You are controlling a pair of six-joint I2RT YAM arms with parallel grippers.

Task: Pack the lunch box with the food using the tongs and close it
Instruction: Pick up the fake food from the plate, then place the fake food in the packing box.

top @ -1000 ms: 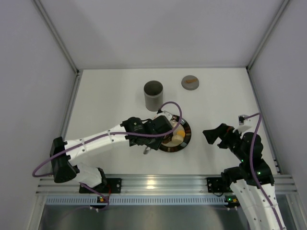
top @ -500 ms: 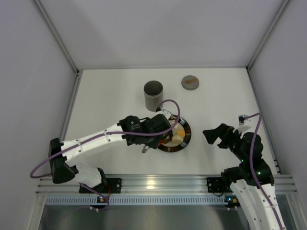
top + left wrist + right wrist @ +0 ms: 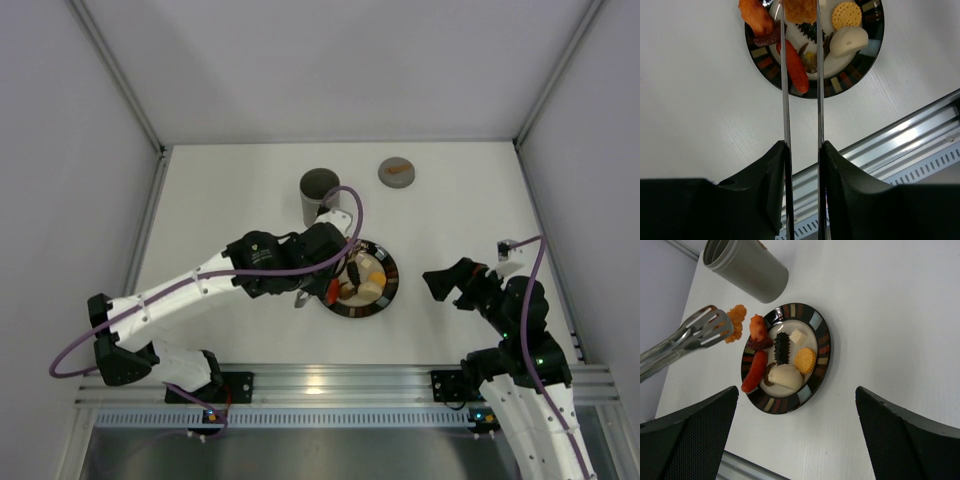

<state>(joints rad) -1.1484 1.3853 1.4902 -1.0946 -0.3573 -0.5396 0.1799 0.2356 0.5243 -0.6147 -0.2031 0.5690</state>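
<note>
My left gripper is shut on the silver tongs, whose two arms run forward between its fingers. The tongs' tips pinch an orange breaded piece in the air, just off the plate's rim on the lunch box side. The dark-grey lunch box stands open behind the plate; my left arm partly covers the lunch box from above. More food lies on the plate: a red sausage, a round cracker, a pale dumpling. My right gripper hangs open right of the plate, holding nothing.
The flat grey lid with an orange mark lies at the back, right of the lunch box. An aluminium rail runs along the table's near edge. White walls close in the table on three sides.
My left arm has risen, lifting the tongs and the orange piece off the plate. The right arm has not moved.
</note>
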